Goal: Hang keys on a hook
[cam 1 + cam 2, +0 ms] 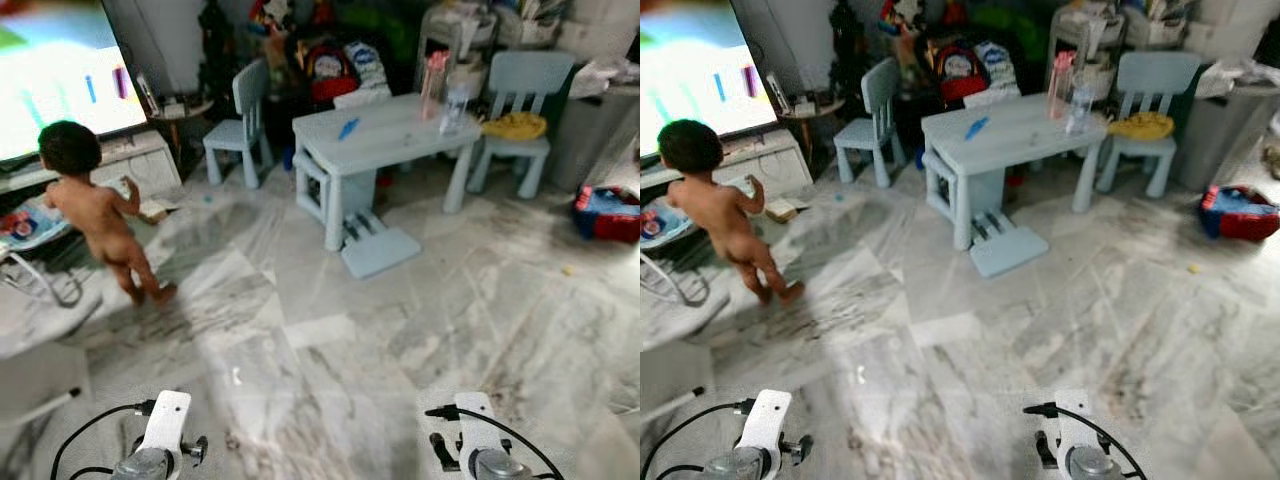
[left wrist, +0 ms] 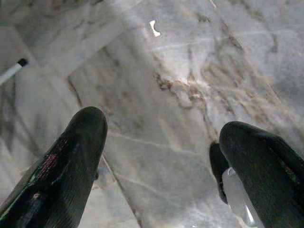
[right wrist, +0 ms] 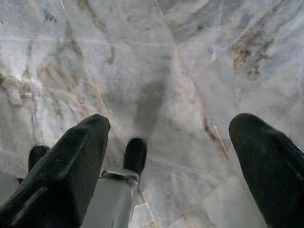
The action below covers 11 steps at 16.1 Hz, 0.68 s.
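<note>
Both silver arms hang low at the bottom of the head views, the left arm (image 1: 160, 440) and the right arm (image 1: 475, 440), above grey marble floor. In the left wrist view my left gripper (image 2: 164, 123) is open, its two black fingers (image 2: 71, 161) wide apart with only floor tiles between them. In the right wrist view my right gripper (image 3: 171, 121) is also open, with bare marble between its fingers (image 3: 71, 166). Neither holds anything.
A person (image 1: 100, 215) stands at the left before a bright screen (image 1: 60, 70). Ahead stands a light blue low table (image 1: 380, 135) with bottles, a chair (image 1: 240, 125) to its left and another (image 1: 515, 110) to its right. A red and blue bag (image 1: 608, 212) lies at far right.
</note>
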Motion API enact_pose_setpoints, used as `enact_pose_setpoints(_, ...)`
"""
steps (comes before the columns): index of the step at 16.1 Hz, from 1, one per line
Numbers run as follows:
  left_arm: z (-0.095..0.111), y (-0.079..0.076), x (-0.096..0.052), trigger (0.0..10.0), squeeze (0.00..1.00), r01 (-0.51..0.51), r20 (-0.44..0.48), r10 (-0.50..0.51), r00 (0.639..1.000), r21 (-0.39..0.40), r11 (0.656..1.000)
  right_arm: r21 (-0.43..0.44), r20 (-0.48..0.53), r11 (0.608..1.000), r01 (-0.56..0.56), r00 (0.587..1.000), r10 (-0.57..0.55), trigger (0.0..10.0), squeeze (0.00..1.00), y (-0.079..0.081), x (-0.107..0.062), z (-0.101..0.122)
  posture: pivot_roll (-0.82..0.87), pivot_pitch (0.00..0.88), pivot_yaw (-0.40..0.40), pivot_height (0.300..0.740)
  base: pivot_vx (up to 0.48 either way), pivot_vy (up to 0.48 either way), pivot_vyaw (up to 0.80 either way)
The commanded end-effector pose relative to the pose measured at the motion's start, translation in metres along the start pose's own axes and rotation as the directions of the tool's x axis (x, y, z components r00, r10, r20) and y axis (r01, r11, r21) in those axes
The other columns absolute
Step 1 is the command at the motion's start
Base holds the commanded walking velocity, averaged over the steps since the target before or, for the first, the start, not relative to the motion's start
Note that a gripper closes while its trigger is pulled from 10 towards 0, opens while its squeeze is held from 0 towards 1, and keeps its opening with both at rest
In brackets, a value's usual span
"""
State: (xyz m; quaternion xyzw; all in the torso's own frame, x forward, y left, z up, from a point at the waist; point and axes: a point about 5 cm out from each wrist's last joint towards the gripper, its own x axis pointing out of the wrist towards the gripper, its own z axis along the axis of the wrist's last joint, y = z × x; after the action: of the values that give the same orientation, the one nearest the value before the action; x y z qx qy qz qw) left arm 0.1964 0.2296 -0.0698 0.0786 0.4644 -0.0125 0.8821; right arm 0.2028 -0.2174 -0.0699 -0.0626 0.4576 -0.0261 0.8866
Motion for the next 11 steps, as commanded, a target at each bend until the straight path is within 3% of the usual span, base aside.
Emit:
enact_pose_setpoints(1, 0.001, -0.002, 0.001, 10.0, 0.0, 0.005, -0.008, -0.005, 1.0, 0.013, 1.0, 0.001, 0.008, 1.0, 0.015, 1.0, -0.015, 10.0, 0.0, -0.006, 0.0, 0.004, -0.04, 0.0, 0.068, 0.74, 0.0, 0.0, 0.0)
enact_pose_setpoints(6, 0.0, -0.002, 0.001, 10.0, 0.0, -0.006, -0.016, 0.006, 1.0, 0.015, 1.0, 0.049, 0.029, 0.999, -0.006, 1.0, 0.005, 10.0, 0.0, -0.004, 0.0, 0.008, -0.04, 0.0, 0.069, 0.74, 0.0, 0.0, 0.0)
enact_pose_setpoints(7, -0.001, 0.0, 0.0, 10.0, 0.0, -0.019, -0.02, 0.019, 1.0, -0.005, 1.0, 0.051, 0.041, 0.999, -0.017, 0.999, 0.015, 10.0, 0.0, -0.002, 0.001, 0.011, -0.04, 0.0, 0.07, 0.74, 0.0, 0.0, 0.0)
enact_pose_setpoints(8, -0.003, 0.001, 0.0, 10.0, 0.0, -0.031, -0.026, 0.029, 0.999, -0.083, 0.996, 0.057, 0.072, 0.997, -0.043, 0.997, 0.039, 10.0, 0.0, 0.003, 0.002, 0.02, -0.04, 0.0, 0.069, 0.74, 0.0, 0.0, 0.0)
enact_pose_setpoints(10, -0.003, 0.001, 0.0, 10.0, 0.0, -0.042, -0.024, 0.039, 0.999, -0.159, 0.986, 0.052, 0.096, 0.996, -0.074, 0.993, 0.069, 10.0, 0.0, 0.011, 0.003, 0.028, -0.04, 0.0, 0.062, 0.74, 0.0, 0.0, 0.0)
enact_pose_setpoints(11, -0.004, 0.0, 0.0, 10.0, 0.0, -0.045, -0.031, 0.04, 0.999, -0.167, 0.985, 0.036, 0.102, 0.995, -0.089, 0.991, 0.085, 10.0, 0.0, 0.017, 0.003, 0.03, -0.03, 0.0, 0.059, 0.74, 0.0, 0.0, 0.0)
